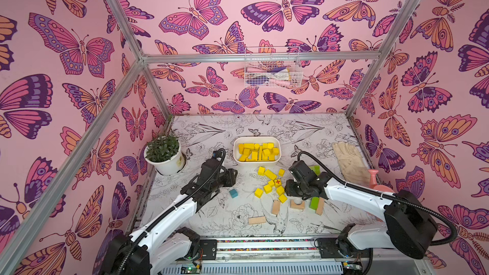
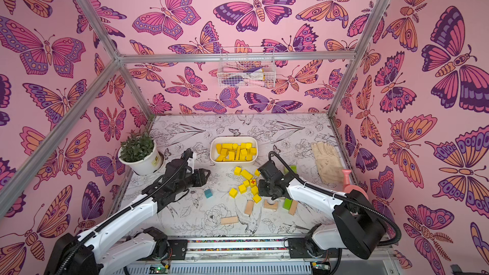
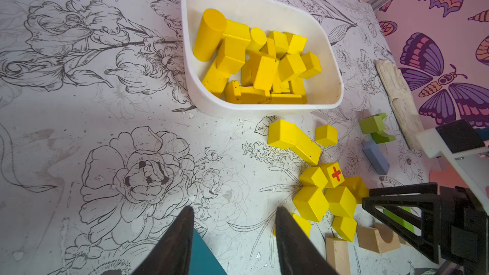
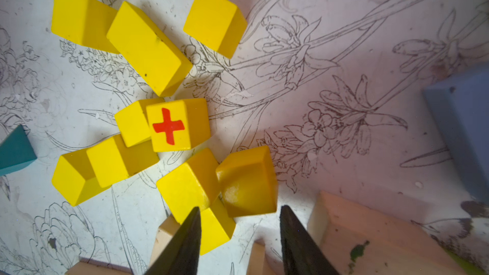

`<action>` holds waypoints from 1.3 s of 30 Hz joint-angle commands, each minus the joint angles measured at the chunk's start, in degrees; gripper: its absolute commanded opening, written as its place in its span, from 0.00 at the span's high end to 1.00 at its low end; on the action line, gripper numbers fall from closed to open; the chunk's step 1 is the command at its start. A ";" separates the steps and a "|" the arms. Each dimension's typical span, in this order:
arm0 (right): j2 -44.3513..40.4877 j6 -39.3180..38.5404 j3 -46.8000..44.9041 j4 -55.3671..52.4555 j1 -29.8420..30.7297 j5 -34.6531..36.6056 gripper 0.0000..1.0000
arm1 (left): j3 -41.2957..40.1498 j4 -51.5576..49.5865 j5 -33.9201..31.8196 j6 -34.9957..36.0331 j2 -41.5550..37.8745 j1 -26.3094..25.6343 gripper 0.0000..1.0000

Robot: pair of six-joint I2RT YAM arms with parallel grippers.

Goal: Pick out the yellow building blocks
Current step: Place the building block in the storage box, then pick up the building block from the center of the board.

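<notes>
Where the yellow blocks lie: about ten loose ones in a tight group near the middle of the table; many more already fill the white tub, which stands just behind them toward the far edge.
Right gripper: low over the near end of the group, jaws moderately apart, holding nothing.
Left gripper: also moderately apart and empty, above the teal block, on the left side of the group.
Step in hand: I judge that the right gripper is about to take the rounded yellow block below it.
How to do it well: this block touches a yellow cube on one side, and a tan block lies near on the other side. Put one finger into the narrow seam and the other on the free face, go fully down, then close slowly.
Risk: a finger landing on top of the neighbour would push the group apart, or lift two blocks.
Cube with the red cross: leave it for a later pick.
</notes>
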 commanded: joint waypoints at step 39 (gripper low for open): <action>4.73 2.25 3.61 -3.05 0.46 2.53 0.61 | 0.07 1.38 1.91 -0.73 2.05 1.04 0.50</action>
